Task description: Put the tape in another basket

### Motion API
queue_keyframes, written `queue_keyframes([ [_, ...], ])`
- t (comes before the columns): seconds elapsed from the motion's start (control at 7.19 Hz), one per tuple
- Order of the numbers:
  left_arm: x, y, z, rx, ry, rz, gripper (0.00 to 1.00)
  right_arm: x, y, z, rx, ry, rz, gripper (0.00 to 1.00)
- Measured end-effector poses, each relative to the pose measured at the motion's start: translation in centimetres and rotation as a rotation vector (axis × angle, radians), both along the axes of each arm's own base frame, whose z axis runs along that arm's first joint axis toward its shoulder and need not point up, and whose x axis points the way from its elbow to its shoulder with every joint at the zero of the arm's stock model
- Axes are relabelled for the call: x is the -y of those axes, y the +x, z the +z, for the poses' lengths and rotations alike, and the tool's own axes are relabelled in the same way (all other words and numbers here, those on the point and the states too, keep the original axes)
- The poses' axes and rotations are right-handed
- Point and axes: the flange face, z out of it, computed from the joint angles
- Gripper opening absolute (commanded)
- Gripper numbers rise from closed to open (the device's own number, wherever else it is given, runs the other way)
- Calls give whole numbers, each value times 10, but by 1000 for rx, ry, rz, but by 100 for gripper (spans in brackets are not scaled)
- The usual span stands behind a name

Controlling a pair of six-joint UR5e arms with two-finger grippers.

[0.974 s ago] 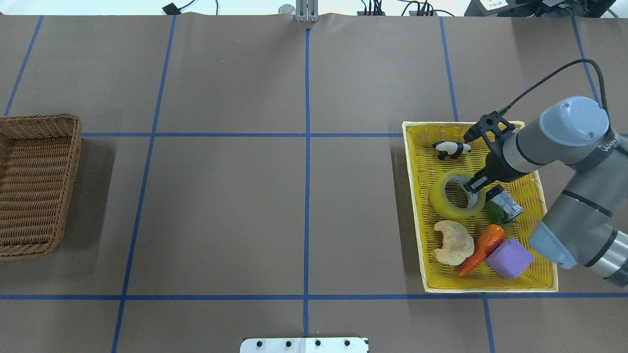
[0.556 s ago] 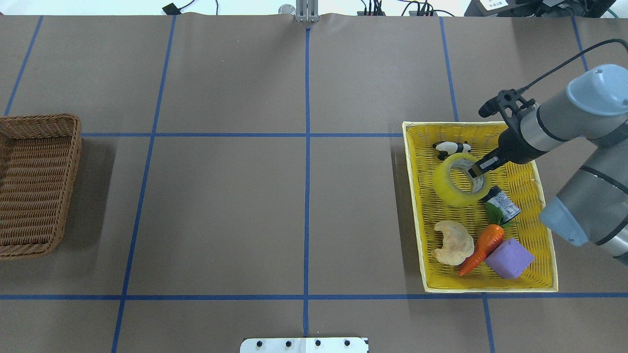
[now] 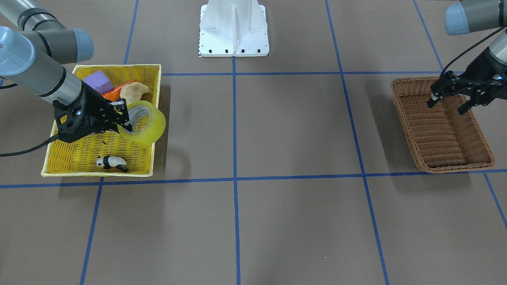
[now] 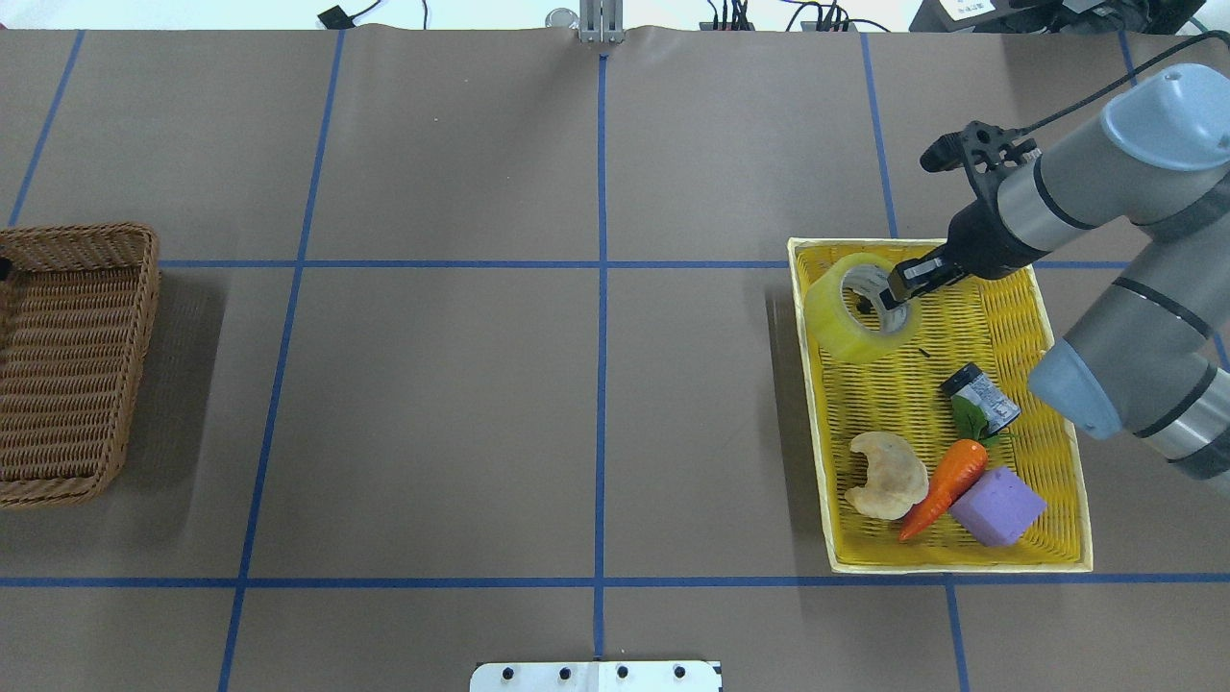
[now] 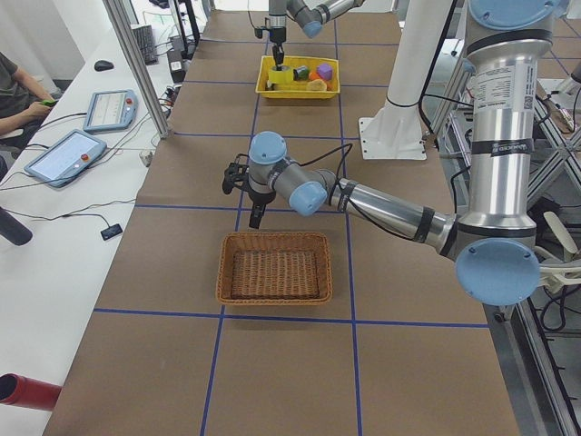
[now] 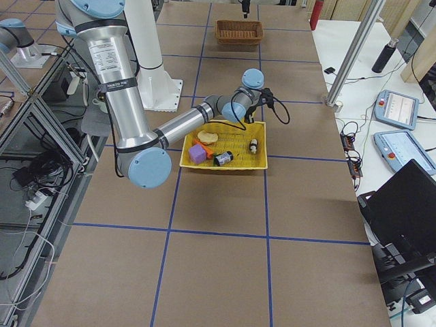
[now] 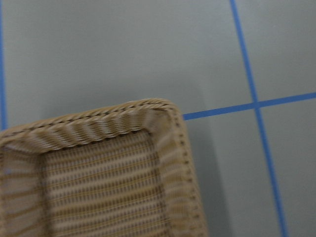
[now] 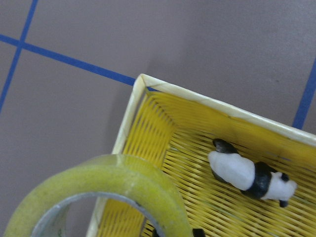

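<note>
The yellow translucent tape [image 4: 853, 312] hangs tilted above the far inner corner of the yellow tray [image 4: 817, 423]. My right gripper [image 4: 899, 286] is shut on the tape's wall, with one finger inside the grey-white core. It also shows in the front view [image 3: 125, 118], holding the tape [image 3: 145, 122] clear of the tray floor. The right wrist view shows the tape [image 8: 103, 173] over the tray corner. The brown wicker basket [image 4: 72, 365] sits at the table's far left. My left gripper [image 3: 448, 103] hovers open and empty over the basket [image 3: 439, 130].
In the tray lie a toy panda [image 3: 112, 162], a bread piece [image 4: 885, 474], a carrot [image 4: 947, 485], a purple block [image 4: 999, 506] and a small silver cylinder [image 4: 982, 396]. The white robot base [image 3: 233, 27] stands at the table's near edge.
My right gripper has lifted the tape off the tray floor. It carried it up and toward the tray's far inner corner, over the panda.
</note>
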Motion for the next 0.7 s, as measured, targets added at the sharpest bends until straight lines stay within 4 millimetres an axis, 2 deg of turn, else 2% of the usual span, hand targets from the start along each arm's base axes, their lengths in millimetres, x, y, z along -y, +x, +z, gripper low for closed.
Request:
queue_keyframes([
  [0.28,4,58,-64,-138,-58,-34,98,-8,-23,-52,79,-56,-20,0],
  [0.56,-3,114,-130,-305,-144,-52,98,-20,-39,-77,178,-19,-68,0],
  [0.7,-7,136,-164,-389,-194,-56,98,-28,-45,-87,228,-11,-80,0],
])
